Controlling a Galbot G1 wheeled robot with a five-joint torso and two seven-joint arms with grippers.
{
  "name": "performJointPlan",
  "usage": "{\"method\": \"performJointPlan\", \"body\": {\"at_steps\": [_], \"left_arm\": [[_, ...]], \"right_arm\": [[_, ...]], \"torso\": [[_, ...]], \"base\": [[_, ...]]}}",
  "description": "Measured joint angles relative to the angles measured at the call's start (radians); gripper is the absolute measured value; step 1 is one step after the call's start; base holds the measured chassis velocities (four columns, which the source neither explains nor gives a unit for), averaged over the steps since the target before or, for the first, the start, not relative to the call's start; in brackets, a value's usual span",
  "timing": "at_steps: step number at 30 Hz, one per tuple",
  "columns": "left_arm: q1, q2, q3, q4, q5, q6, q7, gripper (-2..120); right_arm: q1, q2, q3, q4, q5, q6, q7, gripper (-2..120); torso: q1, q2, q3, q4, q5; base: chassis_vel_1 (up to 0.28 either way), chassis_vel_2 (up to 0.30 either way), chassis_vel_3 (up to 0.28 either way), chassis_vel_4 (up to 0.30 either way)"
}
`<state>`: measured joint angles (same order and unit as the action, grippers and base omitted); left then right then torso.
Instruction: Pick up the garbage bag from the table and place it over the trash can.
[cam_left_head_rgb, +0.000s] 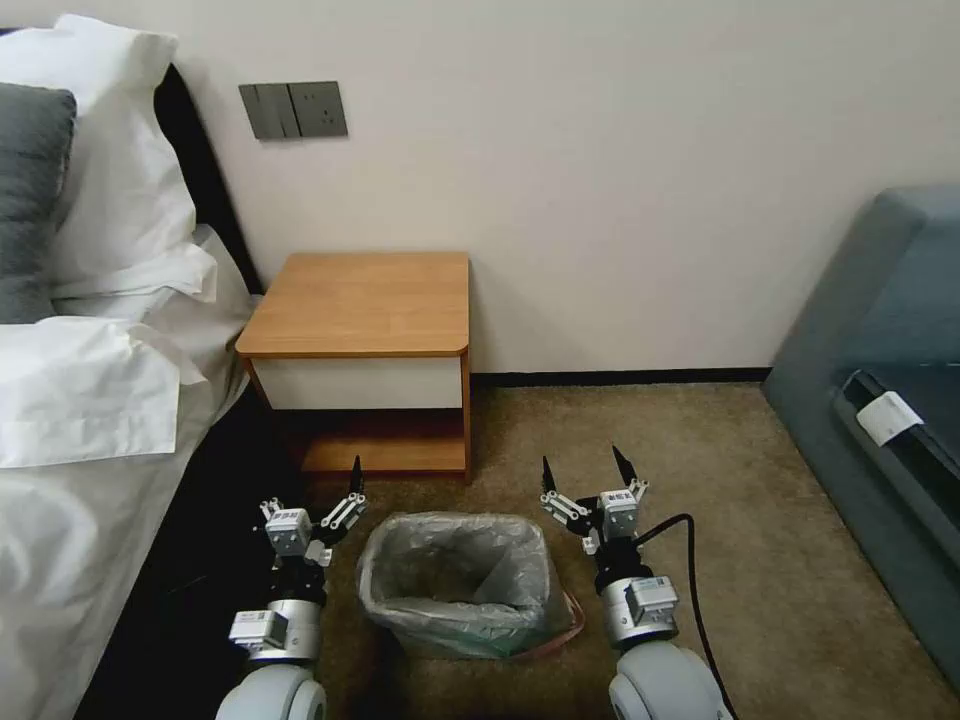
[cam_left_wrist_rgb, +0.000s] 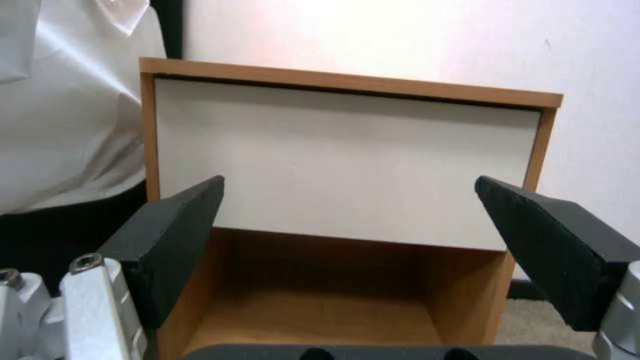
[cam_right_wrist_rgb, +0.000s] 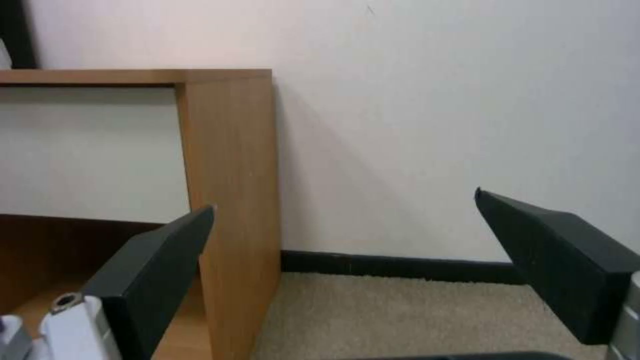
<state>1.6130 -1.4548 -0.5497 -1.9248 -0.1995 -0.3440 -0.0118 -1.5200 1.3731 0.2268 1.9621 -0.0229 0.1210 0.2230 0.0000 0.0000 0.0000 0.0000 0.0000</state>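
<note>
Your left gripper (cam_left_head_rgb: 345, 487) sits at 9 o'clock of the trash can (cam_left_head_rgb: 395, 610), jaws open and empty; your right gripper (cam_left_head_rgb: 585, 478) at 3 o'clock, jaws open too. You've got the garbage bag (cam_left_head_rgb: 455, 570) lining the can, the table (cam_left_head_rgb: 360, 300) at 12 o'clock.
</note>
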Motion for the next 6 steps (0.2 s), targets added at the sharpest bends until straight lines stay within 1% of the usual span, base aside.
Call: {"method": "performJointPlan", "body": {"at_steps": [6], "left_arm": [[0.0,0.0,0.0,0.0,0.0,0.0,0.0,95]], "right_arm": [[0.0,0.0,0.0,0.0,0.0,0.0,0.0,100]], "torso": [[0.0,0.0,0.0,0.0,0.0]], "base": [[0.0,0.0,0.0,0.0]]}}
